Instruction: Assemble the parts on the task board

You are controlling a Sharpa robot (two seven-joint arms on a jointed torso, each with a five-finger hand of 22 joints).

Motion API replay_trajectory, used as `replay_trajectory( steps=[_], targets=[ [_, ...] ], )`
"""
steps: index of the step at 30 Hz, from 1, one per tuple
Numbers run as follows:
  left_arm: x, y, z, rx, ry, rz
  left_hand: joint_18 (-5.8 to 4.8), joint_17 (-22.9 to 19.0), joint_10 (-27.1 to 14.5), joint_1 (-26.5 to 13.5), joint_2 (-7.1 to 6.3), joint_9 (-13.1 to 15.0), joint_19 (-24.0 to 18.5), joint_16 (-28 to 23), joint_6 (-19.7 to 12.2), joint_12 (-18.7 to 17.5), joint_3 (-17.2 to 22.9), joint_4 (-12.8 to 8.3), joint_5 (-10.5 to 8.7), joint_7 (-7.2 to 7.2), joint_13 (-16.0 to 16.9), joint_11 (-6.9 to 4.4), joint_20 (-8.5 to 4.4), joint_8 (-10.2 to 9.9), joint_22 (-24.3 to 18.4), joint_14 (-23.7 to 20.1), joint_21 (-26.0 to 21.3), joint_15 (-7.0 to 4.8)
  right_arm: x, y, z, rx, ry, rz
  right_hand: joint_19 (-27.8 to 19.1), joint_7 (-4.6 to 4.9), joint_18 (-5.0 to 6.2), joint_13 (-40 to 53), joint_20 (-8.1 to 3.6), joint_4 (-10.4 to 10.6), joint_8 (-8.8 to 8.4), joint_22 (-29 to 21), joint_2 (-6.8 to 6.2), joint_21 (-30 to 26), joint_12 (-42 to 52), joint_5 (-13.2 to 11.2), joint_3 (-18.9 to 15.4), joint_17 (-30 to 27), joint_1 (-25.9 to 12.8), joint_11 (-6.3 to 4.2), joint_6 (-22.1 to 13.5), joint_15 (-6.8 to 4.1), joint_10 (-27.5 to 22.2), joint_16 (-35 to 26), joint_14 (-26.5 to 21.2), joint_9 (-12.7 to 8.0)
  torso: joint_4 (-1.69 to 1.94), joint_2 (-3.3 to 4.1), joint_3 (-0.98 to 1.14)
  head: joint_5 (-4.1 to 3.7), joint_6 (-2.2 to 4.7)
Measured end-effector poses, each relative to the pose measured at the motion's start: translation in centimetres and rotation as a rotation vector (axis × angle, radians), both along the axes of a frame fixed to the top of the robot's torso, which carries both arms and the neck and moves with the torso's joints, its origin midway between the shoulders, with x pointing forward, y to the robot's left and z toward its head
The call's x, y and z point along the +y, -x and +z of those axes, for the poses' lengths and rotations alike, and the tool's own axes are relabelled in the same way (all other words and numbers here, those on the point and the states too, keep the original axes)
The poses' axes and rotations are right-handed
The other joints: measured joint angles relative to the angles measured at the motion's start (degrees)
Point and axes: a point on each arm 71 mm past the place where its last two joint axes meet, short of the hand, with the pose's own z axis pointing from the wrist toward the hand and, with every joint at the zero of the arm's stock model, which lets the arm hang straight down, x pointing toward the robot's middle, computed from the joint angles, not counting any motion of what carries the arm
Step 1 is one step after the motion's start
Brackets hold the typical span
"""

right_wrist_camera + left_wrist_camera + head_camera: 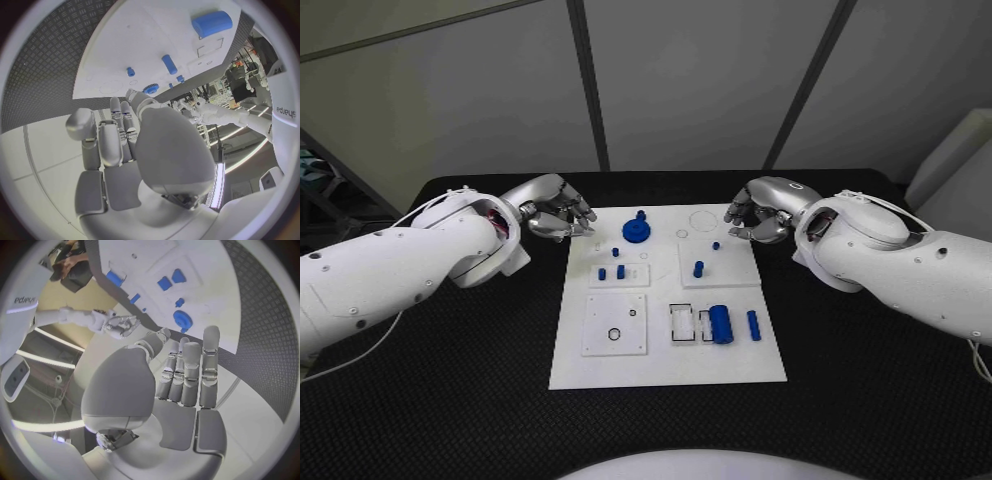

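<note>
The white task board (668, 350) lies in the middle of the black table. A blue round disc (636, 231) sits near its far edge, with several small blue pegs (620, 271) just in front. A thick blue cylinder (720, 323) and a thinner one (753, 325) lie toward the near right. My left hand (557, 212) hovers off the board's far left corner and my right hand (759, 213) off its far right corner. Both hold nothing. In the left wrist view my left hand's fingers (187, 370) reach toward the disc (182, 319). The right wrist view shows my right hand's fingers (115, 137) empty, beyond them the disc (150, 89).
Raised white square plates (615, 323) with holes and a small framed slot (682, 322) sit on the board's near half. Black table surface (473, 380) stretches on both sides of the board. Grey wall panels stand behind the table's far edge.
</note>
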Motion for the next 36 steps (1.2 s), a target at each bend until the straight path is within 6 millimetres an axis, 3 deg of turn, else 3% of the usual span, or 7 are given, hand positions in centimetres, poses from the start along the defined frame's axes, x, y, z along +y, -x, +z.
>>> replay_trajectory(
  steps=[2, 3, 9, 14, 19, 29, 36],
  targets=[
    [0.1, 0.3, 0.3, 0.014, 0.098, 0.019, 0.07, -0.1, 0.7, -0.1, 0.05, 0.0, -0.1, 0.0, 0.5, 0.2, 0.0, 0.0, 0.00, -0.10, 0.1, -0.50, -0.08, 0.0, -0.2, 0.0, -0.4, 0.00, 0.4, 0.0, -0.3, -0.009, 0.021, 0.006, 0.0, 0.17, 0.00, -0.8, 0.00, -0.2, -0.34, 0.2, 0.02, 0.3, -0.7, -1.4, 0.9, 0.0, 0.0, 0.01, 0.2, 0.00, 0.2, 0.0, 0.0, 0.0, 0.00, 0.02, 0.01, -0.12, 0.03],
    [0.2, 0.4, 0.5, 0.021, 0.147, 0.028, 0.97, -0.2, 1.1, -0.1, 0.05, 0.0, -0.1, 0.0, 0.5, 0.6, 0.0, 0.0, 0.00, -0.10, 0.1, -0.49, -0.08, 0.0, -0.3, 0.0, -0.5, 0.00, 0.5, 0.0, -0.5, -0.012, 0.030, 0.008, 0.0, 0.17, 0.00, -1.0, 0.00, -0.3, -0.38, 0.2, 0.02, 0.4, -0.8, -1.6, 1.0, 0.0, 0.0, 0.01, 0.2, 0.00, 0.2, 0.0, 0.0, 0.0, 0.00, 0.02, 0.01, -0.13, 0.03],
    [0.7, 1.0, 1.0, 0.066, 0.406, 0.084, 0.91, -1.5, 1.7, -0.1, 0.05, 0.0, 0.1, -0.3, 0.7, 0.8, 0.0, 0.0, 0.22, -0.30, 0.3, -0.70, -0.29, 0.0, -0.6, -0.4, -1.0, -0.36, 1.3, 0.1, -1.6, -0.011, 0.081, 0.022, 0.0, 0.17, 0.01, -1.8, 0.00, -0.6, -1.06, 0.4, -0.30, 0.4, -1.5, -1.6, 1.6, 0.0, -0.3, 0.01, 0.2, 0.00, 0.2, 0.0, 0.0, 0.0, 0.03, 0.03, 0.01, -0.06, -0.14],
    [0.7, 1.3, 1.0, 0.092, 0.514, 0.111, 0.90, -2.2, 1.7, 0.0, 0.05, -0.1, -0.1, -0.4, 0.7, 1.1, 0.0, 0.0, 0.22, -0.30, 0.3, -0.70, -0.49, 0.0, -0.7, -0.4, -1.3, -0.42, 1.7, 0.1, -2.2, -0.003, 0.105, 0.031, 0.0, 0.17, 0.01, -2.1, 0.00, -0.4, -1.12, 0.4, -0.69, 0.4, -1.8, -1.6, 1.8, 0.0, -0.4, 0.01, 0.2, 0.01, 0.2, 0.2, 0.0, 0.0, 0.03, 0.04, 0.00, -0.05, -0.20],
    [0.7, 1.4, 0.9, 0.108, 0.580, 0.126, 0.89, -8.7, 1.7, 0.0, 0.05, -0.2, 0.1, -5.7, 0.7, 1.6, 0.3, -0.3, 0.22, -0.30, 0.4, -0.70, -0.70, 0.0, -1.4, -4.3, -2.4, -0.61, 2.3, 0.1, -2.4, 0.001, 0.119, 0.042, 0.0, 0.17, 0.02, -2.3, 0.00, -0.6, -1.44, 0.4, -0.90, 0.4, -1.8, -1.6, 2.0, 0.0, -0.3, 0.01, 0.2, 0.00, 0.2, 0.2, 0.0, 0.0, 0.02, 0.07, 0.00, -0.08, -0.16],
    [0.6, 1.5, 1.0, 0.119, 0.633, 0.130, 0.88, -9.4, 1.7, 0.0, 0.04, -0.2, 0.1, -6.4, 0.7, 1.6, 0.3, -0.3, 0.21, -0.30, 0.4, -0.70, -0.69, 0.0, -1.6, -4.3, -2.4, -0.61, 3.0, -0.1, -2.8, 0.012, 0.134, 0.052, 0.1, 0.28, 0.01, -2.8, 0.13, -1.0, -1.66, 0.5, -0.90, 0.4, -2.1, -1.6, 3.0, 0.0, -0.3, 0.34, 0.3, 0.01, 0.5, 0.2, 0.0, 0.0, -0.01, 0.07, -0.01, -0.25, -0.25],
    [0.6, 1.5, 1.0, 0.123, 0.646, 0.134, 0.88, -9.5, 1.7, 0.0, 0.04, -0.2, 0.1, -6.4, 0.7, 1.6, 0.3, -0.3, 0.21, -0.30, 0.4, -0.69, -0.69, 0.0, -1.6, -4.3, -2.6, -0.61, 3.3, 0.0, -3.1, 0.026, 0.144, 0.060, 0.7, -0.08, 0.02, -3.1, 0.09, -2.1, -1.48, 1.9, -0.88, 1.4, -2.1, -1.6, 4.4, 0.8, -0.3, -0.38, 2.4, 0.01, 2.8, 1.0, 0.0, 0.3, -0.01, 0.07, -0.01, -0.07, -0.47]
  ],
)
